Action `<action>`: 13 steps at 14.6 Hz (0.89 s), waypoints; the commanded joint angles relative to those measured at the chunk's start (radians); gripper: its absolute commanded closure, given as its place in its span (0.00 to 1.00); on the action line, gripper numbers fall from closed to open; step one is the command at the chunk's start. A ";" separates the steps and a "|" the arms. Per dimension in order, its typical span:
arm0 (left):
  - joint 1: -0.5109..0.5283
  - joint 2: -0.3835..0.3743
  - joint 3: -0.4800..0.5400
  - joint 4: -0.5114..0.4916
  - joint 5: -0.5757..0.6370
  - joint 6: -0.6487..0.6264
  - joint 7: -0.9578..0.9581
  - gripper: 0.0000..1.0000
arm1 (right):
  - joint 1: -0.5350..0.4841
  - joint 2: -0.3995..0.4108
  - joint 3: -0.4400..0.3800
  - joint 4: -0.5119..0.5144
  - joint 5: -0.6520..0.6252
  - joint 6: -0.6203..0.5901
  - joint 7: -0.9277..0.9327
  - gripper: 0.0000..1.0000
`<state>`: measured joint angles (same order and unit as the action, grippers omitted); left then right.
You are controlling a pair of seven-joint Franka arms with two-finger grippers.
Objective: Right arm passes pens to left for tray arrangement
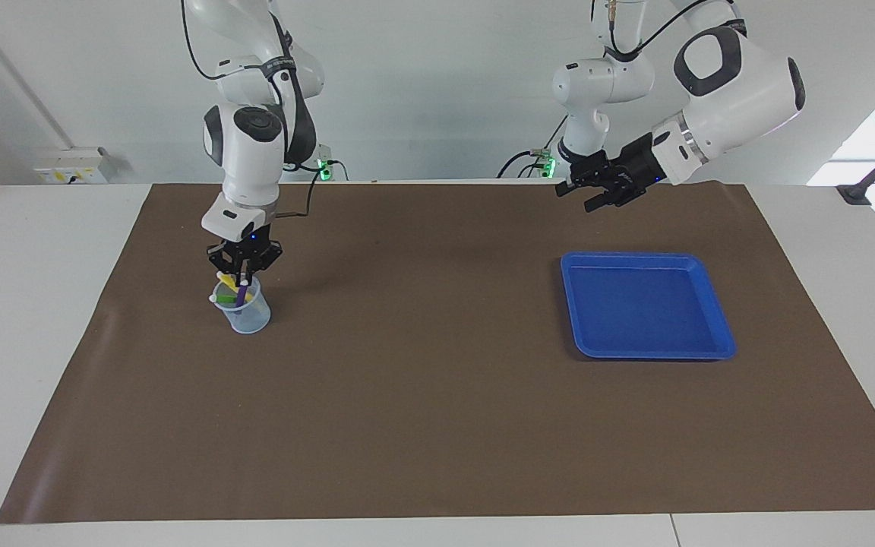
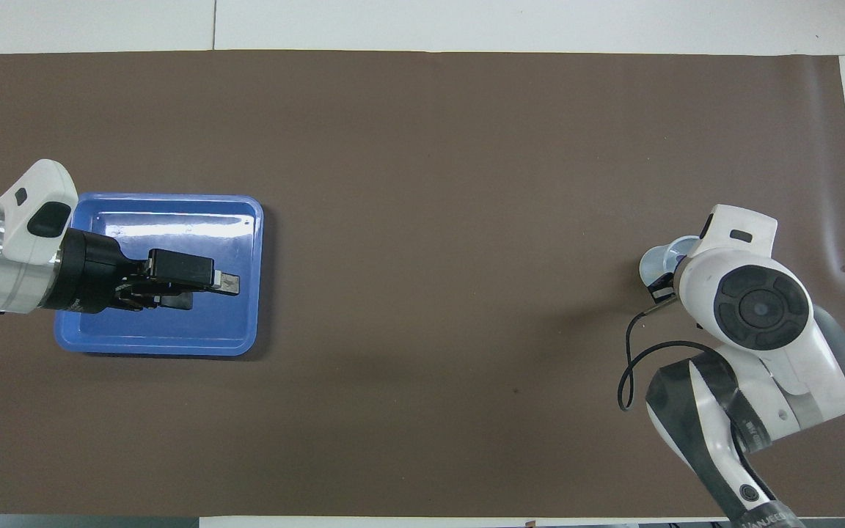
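A small clear cup (image 1: 249, 313) stands toward the right arm's end of the table, holding the pens: one purple (image 1: 242, 290), one yellow (image 1: 225, 279), one green (image 1: 225, 298). My right gripper (image 1: 242, 267), blue light showing, points straight down over the cup and is shut on the top of the purple pen. In the overhead view the right arm hides part of the cup. The blue tray (image 1: 715, 308) lies bare toward the left arm's end. My left gripper (image 1: 576, 196) hangs open in the air, over the tray (image 2: 173, 334) in the overhead view, holding nothing.
A brown mat (image 1: 422, 395) covers most of the white table (image 1: 27, 304). A black cable (image 2: 631, 367) loops from the right arm's wrist above the mat.
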<state>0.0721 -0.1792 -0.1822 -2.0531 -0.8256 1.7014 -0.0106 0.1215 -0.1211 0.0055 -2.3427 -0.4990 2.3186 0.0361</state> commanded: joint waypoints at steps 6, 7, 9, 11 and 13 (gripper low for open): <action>0.017 -0.029 0.001 -0.134 -0.225 0.026 0.027 0.00 | -0.003 -0.104 0.002 0.156 0.152 -0.278 -0.093 1.00; 0.017 -0.029 0.001 -0.143 -0.242 0.026 0.027 0.00 | -0.003 -0.109 0.002 0.196 0.190 -0.330 -0.096 1.00; 0.018 -0.029 0.001 -0.174 -0.294 0.024 0.027 0.00 | -0.003 -0.109 0.001 0.294 0.256 -0.434 -0.096 1.00; 0.023 -0.029 0.001 -0.200 -0.354 0.024 0.027 0.00 | -0.003 -0.109 0.001 0.353 0.318 -0.491 -0.090 1.00; 0.025 -0.028 0.001 -0.220 -0.392 0.021 0.026 0.00 | -0.013 -0.109 -0.007 0.381 0.412 -0.502 -0.085 1.00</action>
<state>0.0859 -0.1795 -0.1800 -2.2236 -1.1637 1.7100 0.0001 0.1237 -0.2430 0.0044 -2.0007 -0.1713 1.8388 -0.0328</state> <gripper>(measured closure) 0.000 0.824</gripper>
